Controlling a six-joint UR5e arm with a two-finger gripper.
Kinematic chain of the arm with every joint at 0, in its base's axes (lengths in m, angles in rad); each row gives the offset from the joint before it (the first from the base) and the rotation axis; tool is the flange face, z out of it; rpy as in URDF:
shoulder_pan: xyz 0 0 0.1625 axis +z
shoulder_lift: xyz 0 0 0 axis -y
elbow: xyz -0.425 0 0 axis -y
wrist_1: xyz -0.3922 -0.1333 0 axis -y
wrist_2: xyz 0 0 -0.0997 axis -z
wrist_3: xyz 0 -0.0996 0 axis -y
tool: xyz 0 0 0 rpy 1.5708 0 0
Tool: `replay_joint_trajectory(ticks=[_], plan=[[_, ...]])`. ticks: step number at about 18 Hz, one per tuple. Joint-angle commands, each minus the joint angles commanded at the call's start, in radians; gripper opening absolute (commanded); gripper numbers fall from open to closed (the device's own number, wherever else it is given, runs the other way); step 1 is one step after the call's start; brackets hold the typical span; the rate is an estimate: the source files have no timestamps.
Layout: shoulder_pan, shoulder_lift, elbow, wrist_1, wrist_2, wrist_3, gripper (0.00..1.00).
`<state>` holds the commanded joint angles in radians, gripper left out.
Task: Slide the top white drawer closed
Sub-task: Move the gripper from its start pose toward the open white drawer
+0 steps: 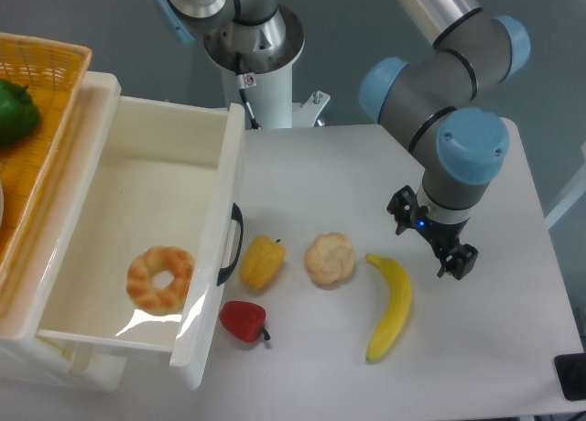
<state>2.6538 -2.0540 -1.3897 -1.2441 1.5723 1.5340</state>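
The top white drawer (156, 220) stands pulled out; the gripper (432, 242) hangs apart, fingers open

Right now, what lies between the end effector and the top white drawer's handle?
In the camera view: banana, round pastry and yellow pepper lie between end effector and black handle.

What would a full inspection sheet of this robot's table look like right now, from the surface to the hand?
Surface: white table, bare at the right.
Job's things: top white drawer pulled wide open, a doughnut lying inside; black handle on its front.
Clutter: yellow pepper, red pepper, round pastry and banana on the table just in front of the drawer.
Hand: hand hangs over the table right of the banana, holding nothing; fingers open.
Cables: a thin black one hangs beside the arm's white base.
Surroundings: orange wicker basket at the top left with a green item in it.
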Motion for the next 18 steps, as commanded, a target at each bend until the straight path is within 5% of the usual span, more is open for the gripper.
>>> replay_joint_trajectory(ticks=[7,10,15,18], plan=[[-0.011,0.011,-0.050,0.024,0.006,-0.041,1.00],[-0.015,0.032,-0.129,0.124,0.012,-0.204,1.00],[-0.023,0.038,-0.143,0.126,0.032,-0.270,1.00],[-0.032,0.058,-0.156,0.135,0.011,-0.456,1.00]])
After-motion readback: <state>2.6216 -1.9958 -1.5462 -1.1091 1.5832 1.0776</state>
